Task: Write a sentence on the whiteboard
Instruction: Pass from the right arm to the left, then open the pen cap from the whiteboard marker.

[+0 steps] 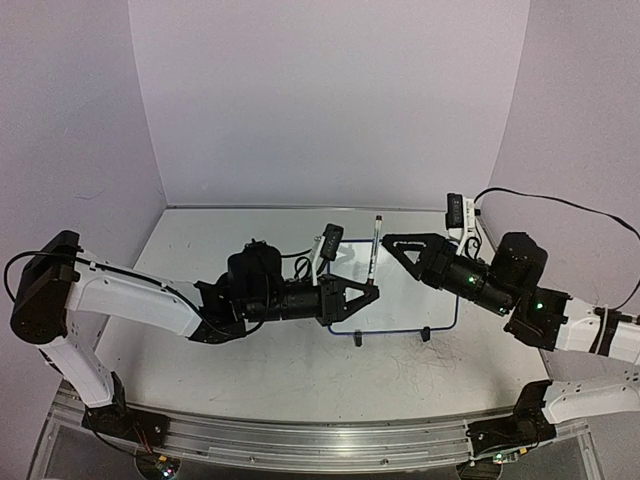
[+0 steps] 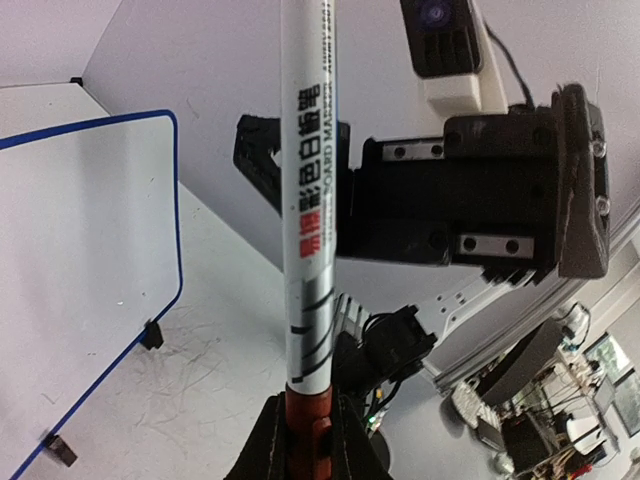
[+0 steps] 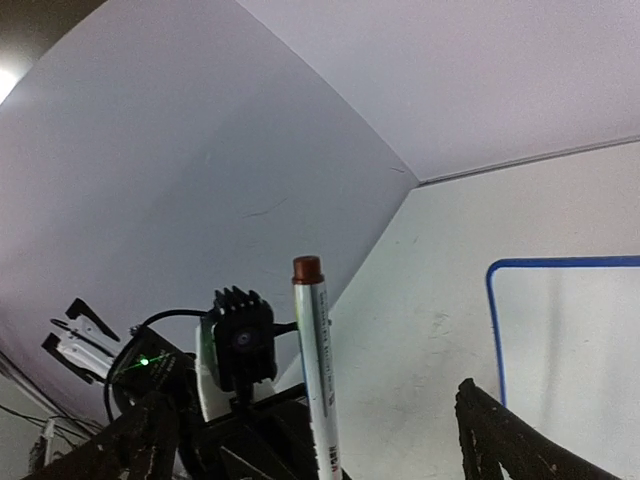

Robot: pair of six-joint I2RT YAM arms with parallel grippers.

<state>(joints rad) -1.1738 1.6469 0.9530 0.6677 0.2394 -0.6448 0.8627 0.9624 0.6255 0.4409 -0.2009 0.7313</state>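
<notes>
The left gripper (image 1: 372, 292) was clenched on the lower end of the marker (image 1: 374, 250), which stood up out of its fingers over the left part of the whiteboard (image 1: 425, 300). The right gripper (image 1: 398, 252) hung just beside the marker, jaws spread wide and released. The whiteboard sat on the table (image 1: 200, 250) between the two arms, blue-framed and white-faced.

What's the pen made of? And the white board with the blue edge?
The marker looks like glossy plastic: smooth white barrel, printed lettering, light glinting off it. The whiteboard has a flat white face with a soft sheen, probably a coated panel; its thin blue frame, curved at the corners, looks like plastic. The small black feet could be plastic or rubber.
</notes>
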